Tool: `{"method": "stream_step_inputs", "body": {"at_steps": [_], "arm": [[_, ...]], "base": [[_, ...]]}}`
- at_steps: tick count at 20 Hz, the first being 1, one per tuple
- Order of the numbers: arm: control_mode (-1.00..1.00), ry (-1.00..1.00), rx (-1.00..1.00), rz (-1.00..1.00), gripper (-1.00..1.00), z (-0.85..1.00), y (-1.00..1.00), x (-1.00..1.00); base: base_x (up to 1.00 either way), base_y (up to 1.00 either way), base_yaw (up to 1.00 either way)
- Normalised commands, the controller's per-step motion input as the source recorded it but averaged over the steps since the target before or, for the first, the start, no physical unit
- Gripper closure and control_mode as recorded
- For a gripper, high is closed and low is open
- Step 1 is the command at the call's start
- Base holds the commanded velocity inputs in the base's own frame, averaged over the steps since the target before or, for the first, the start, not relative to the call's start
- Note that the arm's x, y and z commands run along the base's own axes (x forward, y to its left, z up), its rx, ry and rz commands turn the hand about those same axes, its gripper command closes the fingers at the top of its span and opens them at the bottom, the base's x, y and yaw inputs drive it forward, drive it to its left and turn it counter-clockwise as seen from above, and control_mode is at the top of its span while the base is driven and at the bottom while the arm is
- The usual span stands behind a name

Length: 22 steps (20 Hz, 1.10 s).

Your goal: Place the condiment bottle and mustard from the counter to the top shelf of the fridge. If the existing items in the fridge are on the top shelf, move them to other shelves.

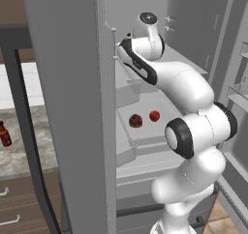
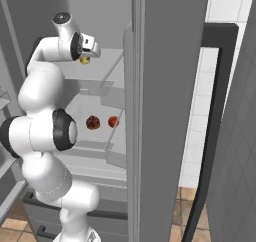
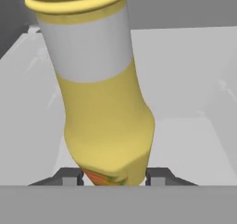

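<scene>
Fingers (image 3: 69, 176) clamped on the mustard (image 3: 99, 93), one dark tip either side of its lower end; gripper (image 2: 86, 56) up inside the fridge (image 1: 72, 107) at top shelf (image 2: 107, 66) height. Bottle top cropped in hand view, elsewhere mostly hidden behind the hand. Existing items (image 1: 136, 121) on a lower shelf. Condiment bottle (image 1: 4, 134) on the counter (image 1: 19, 155), half cut off by the frame edge.
</scene>
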Motion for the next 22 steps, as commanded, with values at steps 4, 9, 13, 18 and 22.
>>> {"method": "stream_step_inputs", "body": {"at_steps": [4,9,13,18,22], "arm": [[-1.0,0.0,0.04,0.0,1.0,0.0,-0.06,-0.35],[-1.0,0.0,0.07,0.0,1.0,0.0,0.16,-0.21],[-1.0,0.0,0.04,0.0,1.0,0.0,0.2,-0.19],[-1.0,0.0,0.0,0.0,-1.0,0.0,0.0,-0.01],[-1.0,0.0,0.0,0.0,-1.0,0.03,0.0,-0.09]], "base": [[0.0,0.0,0.0],[0.0,0.0,0.0],[0.0,0.0,0.0],[0.0,0.0,0.0],[0.0,0.0,0.0]]}}
